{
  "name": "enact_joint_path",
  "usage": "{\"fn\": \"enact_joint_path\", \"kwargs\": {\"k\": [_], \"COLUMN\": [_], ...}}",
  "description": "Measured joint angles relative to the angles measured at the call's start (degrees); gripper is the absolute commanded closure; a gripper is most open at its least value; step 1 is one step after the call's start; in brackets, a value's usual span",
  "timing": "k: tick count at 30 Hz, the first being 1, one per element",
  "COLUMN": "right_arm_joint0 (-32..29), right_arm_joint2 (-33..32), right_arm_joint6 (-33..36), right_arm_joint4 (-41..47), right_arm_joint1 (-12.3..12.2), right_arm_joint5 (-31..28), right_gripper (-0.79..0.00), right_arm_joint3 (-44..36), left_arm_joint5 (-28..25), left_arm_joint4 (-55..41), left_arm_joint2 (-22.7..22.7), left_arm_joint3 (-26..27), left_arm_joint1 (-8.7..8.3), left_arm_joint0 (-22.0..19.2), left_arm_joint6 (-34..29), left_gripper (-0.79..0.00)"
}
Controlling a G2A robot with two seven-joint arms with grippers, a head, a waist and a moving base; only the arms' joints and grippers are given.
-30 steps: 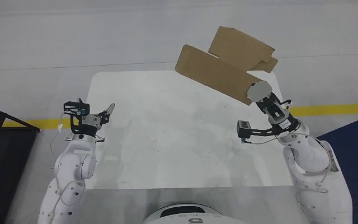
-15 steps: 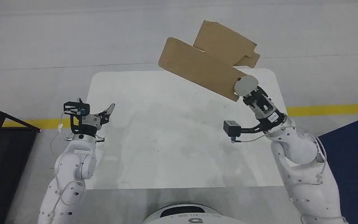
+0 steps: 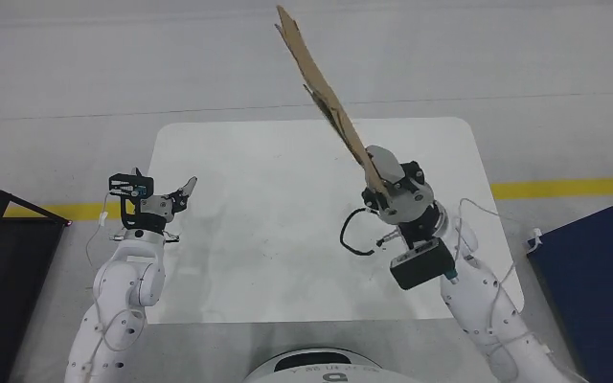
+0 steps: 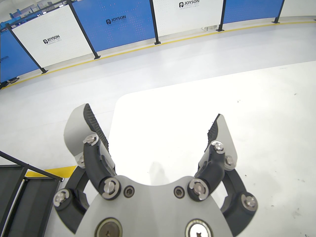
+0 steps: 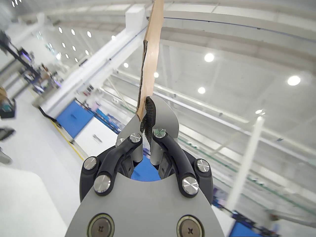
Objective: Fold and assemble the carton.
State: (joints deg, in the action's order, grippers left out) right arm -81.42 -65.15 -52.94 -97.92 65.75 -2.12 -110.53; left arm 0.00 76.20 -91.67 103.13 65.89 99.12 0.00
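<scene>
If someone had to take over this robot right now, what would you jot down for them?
Right gripper: shut on the carton, gripping it by one edge and holding it up off the table, nearly upright.
Left gripper: open and empty, at the table's left edge.
Done: the carton is picked up.
Left: all the folding and assembly. The carton looks like a flat sheet, with no box shape yet.

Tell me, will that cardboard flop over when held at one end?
Probably stiff: the carton stands straight from the right gripper, pinched at one end only. Likely light, since that small pinch carries it. It may sway if swung.
</scene>
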Motion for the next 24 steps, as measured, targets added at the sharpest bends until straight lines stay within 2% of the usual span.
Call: {"fn": "enact_joint_path", "kwargs": {"k": [4, 10, 13, 18, 24], "right_arm_joint0": [0.29, -0.11, -0.61, -0.91, -0.55], "right_arm_joint2": [4.31, 8.85, 10.07, 11.06, 12.20], "right_arm_joint6": [-1.06, 1.21, 2.80, 4.63, 5.73], "right_arm_joint4": [7.15, 9.79, 16.93, 23.34, 26.55], "right_arm_joint1": [0.80, 1.79, 2.25, 2.87, 3.60], "right_arm_joint5": [-4.06, -6.25, -8.52, -10.34, -10.90], "right_gripper": [0.000, 0.000, 0.000, 0.000, 0.000], "right_arm_joint3": [2.04, 5.28, 6.05, 7.22, 7.56], "left_arm_joint5": [0.00, 0.00, 0.00, 0.00, 0.00], "left_arm_joint4": [0.00, 0.00, 0.00, 0.00, 0.00], "left_arm_joint2": [0.00, 0.00, 0.00, 0.00, 0.00], "left_arm_joint3": [0.00, 0.00, 0.00, 0.00, 0.00], "left_arm_joint1": [0.00, 0.00, 0.00, 0.00, 0.00], "left_arm_joint0": [0.00, 0.00, 0.00, 0.00, 0.00], "left_arm_joint6": [0.00, 0.00, 0.00, 0.00, 0.00], "left_gripper": [-0.785, -0.785, -0.785, -0.785, -0.785]}}
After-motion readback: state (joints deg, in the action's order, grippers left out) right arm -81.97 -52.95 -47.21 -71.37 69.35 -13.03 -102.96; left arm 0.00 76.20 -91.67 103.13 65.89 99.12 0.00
